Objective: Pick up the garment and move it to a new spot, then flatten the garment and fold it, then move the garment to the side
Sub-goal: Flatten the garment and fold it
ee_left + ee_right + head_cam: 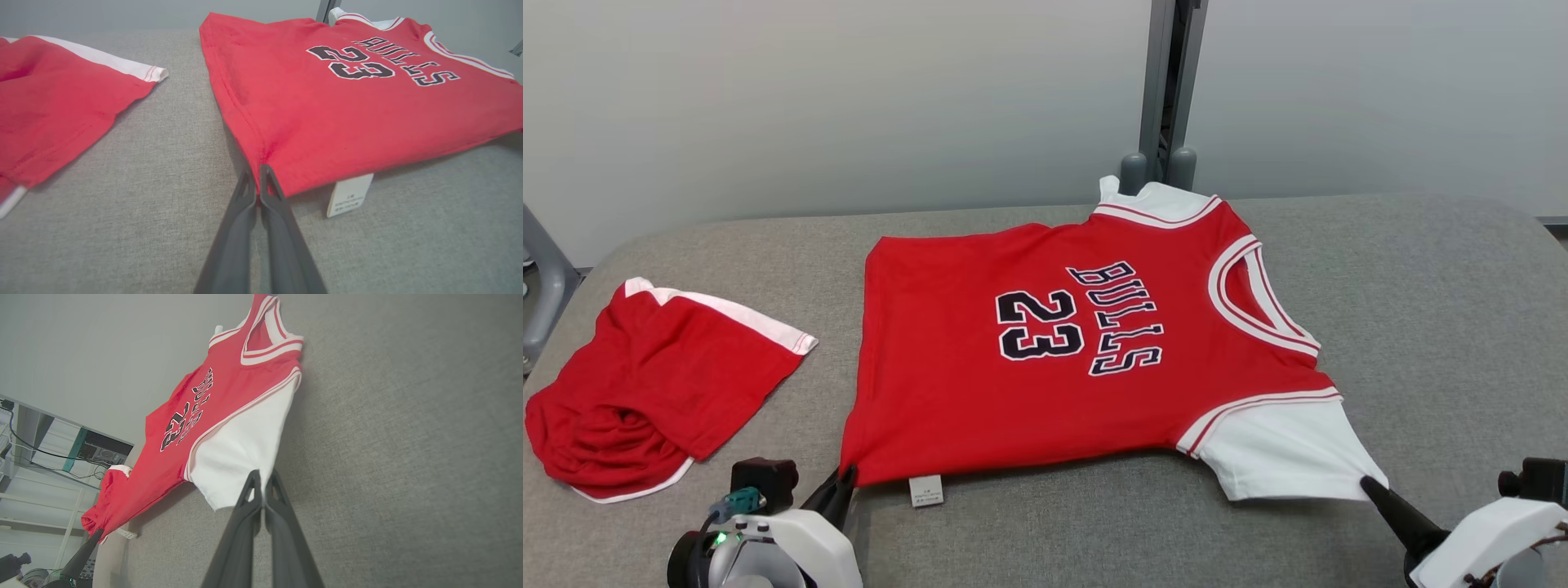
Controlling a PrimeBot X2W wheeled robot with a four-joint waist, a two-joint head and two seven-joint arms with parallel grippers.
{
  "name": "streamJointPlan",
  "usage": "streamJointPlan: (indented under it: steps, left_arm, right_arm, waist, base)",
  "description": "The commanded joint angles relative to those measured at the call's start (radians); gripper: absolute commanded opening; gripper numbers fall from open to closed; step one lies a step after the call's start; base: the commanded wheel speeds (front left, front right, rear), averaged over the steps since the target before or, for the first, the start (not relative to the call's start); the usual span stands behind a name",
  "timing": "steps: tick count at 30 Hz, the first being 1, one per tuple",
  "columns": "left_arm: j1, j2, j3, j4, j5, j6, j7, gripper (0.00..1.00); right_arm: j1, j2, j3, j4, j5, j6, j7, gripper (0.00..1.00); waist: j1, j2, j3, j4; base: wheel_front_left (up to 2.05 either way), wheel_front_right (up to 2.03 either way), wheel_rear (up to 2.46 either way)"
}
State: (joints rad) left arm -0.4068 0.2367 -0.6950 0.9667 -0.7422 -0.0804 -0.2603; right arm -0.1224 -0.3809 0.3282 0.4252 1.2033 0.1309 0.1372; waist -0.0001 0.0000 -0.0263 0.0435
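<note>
Centre frame on the grey cloth table, the red short-sleeved basketball jersey is being flattened, left gripper pinched shut on its hem corner, right gripper likewise on its white sleeve; a release likely follows, both letting the jersey lie flat.

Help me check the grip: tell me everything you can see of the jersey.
The jersey is red, knit-looking fabric with white sleeves, red-and-white trim at neck and armholes, and dark BULLS 23 lettering. It lies spread on the grey table, neck toward the robot's right, near edge raised. The left gripper is shut on its near hem corner, the right gripper on the near sleeve's tip. A white label hangs from the near edge.
</note>
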Motion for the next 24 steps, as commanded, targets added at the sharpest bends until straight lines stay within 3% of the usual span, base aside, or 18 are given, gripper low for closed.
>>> streamJointPlan:
  steps: [1, 6, 11, 14, 22, 24]
  left_arm:
    - [0.026, 0.014, 0.012, -0.021, 0.004, 0.009, -0.005, 0.00]
    - [0.090, 0.037, 0.025, -0.087, 0.002, 0.008, -0.005, 0.00]
    - [0.156, 0.075, 0.036, -0.178, -0.055, -0.025, 0.032, 0.00]
    - [0.213, 0.128, 0.028, -0.312, -0.104, -0.040, 0.104, 0.00]
    - [0.332, 0.232, 0.042, -0.549, -0.186, -0.030, 0.221, 0.00]
    - [0.386, 0.281, 0.037, -0.644, -0.218, -0.030, 0.275, 0.00]
  right_arm:
    - [0.036, -0.017, -0.015, -0.029, 0.024, 0.000, 0.027, 0.00]
    - [0.132, -0.047, -0.049, -0.113, 0.085, 0.000, 0.135, 0.00]
    - [0.214, -0.074, -0.087, -0.157, 0.150, 0.000, 0.280, 0.00]
    - [0.281, -0.104, -0.119, -0.200, 0.187, 0.000, 0.393, 0.00]
    - [0.384, -0.130, -0.208, -0.297, 0.187, 0.000, 0.472, 0.00]
    - [0.420, -0.129, -0.239, -0.334, 0.176, 0.000, 0.495, 0.00]
  waist:
    - [0.0001, 0.0000, 0.000, 0.001]
    - [0.0001, 0.0000, -0.001, 0.000]
    - [0.0001, 0.0000, 0.003, -0.001]
    - [0.0001, 0.0000, 0.018, 0.005]
    - [0.0001, 0.0000, 0.039, 0.010]
    - [0.0001, 0.0000, 0.043, 0.009]
  base:
    - [0.00, 0.00, 0.00]
    - [0.00, 0.00, 0.00]
    - [0.00, 0.00, 0.00]
    - [0.00, 0.00, 0.00]
    - [0.00, 0.00, 0.00]
    - [0.00, 0.00, 0.00]
